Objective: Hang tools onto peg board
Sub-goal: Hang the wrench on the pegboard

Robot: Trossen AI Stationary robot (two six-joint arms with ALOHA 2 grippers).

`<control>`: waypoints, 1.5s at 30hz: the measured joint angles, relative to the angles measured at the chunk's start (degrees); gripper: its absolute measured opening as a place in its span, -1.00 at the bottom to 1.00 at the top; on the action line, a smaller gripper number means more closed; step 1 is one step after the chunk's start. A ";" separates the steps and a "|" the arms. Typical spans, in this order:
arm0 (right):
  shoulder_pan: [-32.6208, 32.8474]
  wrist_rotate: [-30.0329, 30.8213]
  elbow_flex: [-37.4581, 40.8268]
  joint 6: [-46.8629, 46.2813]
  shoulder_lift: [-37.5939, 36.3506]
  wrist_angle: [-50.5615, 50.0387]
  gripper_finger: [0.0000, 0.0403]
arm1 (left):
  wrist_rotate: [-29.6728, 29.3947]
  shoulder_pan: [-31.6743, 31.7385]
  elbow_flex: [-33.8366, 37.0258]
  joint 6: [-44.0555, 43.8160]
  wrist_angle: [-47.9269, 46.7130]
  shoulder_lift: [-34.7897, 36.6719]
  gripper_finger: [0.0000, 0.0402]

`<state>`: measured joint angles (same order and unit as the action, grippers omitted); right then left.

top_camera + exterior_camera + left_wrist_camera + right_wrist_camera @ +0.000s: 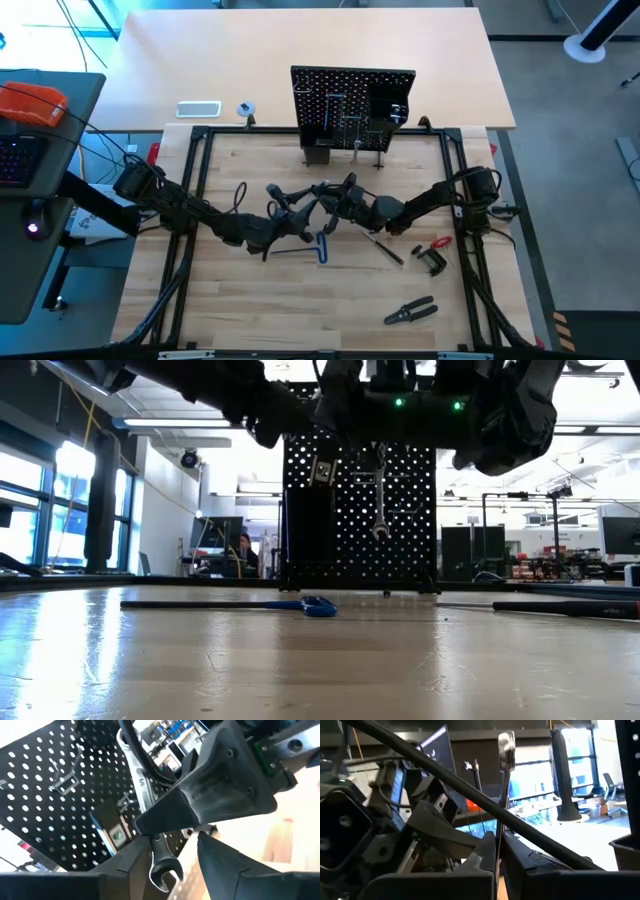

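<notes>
Silver wrench [150,820] is the tool in play, and the right gripper [497,850] has its fingers pinched tight on it.

From the high view we see both arms meeting mid-table in front of the peg board [352,105], left gripper [300,205] and right gripper [335,200] just beside each other. On the wood near them lie a blue-handled bent key [321,246], a screwdriver [385,247], a red-and-black clamp [432,255] and black-handled pliers [411,312] closer to the front edge.

Low view — the board stands upright at the back, a wrench [381,500] hangs in front of it under the arms, and the blue key lies flat on the table.

Left wrist view: we're looking past the left fingers [225,865], which stand apart either side of the wrench's open end without clearly touching it, while the other arm's finger clamps higher up the shaft.

Right wrist view — the wrench stands upright, squeezed between the right fingers, ring end up.
</notes>
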<state>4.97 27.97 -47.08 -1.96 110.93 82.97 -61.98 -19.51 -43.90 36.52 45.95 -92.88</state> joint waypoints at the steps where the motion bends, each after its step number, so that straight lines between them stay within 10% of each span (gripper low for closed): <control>1: -0.20 -0.01 0.08 -0.40 0.00 -0.30 -0.99 | -0.04 0.00 0.00 -1.30 -1.39 0.00 -0.23; 14: -3.61 -3.61 0.12 -4.34 -8.51 -20.19 -1.00 | 2.53 0.82 -0.07 -11.72 -11.24 -0.02 -0.21; 27: -8.61 -7.51 0.12 -7.75 -28.49 -62.72 -1.00 | 3.10 1.86 -0.04 -11.48 -11.87 -0.02 -0.21; 45: -20.43 -24.69 0.12 -11.15 -30.88 -76.67 -1.00 | 7.66 3.37 -0.02 -15.43 -11.89 -0.01 -0.21</control>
<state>-15.45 3.28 -46.96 -13.11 80.05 6.29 -54.32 -16.14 -43.92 21.09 34.06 -92.89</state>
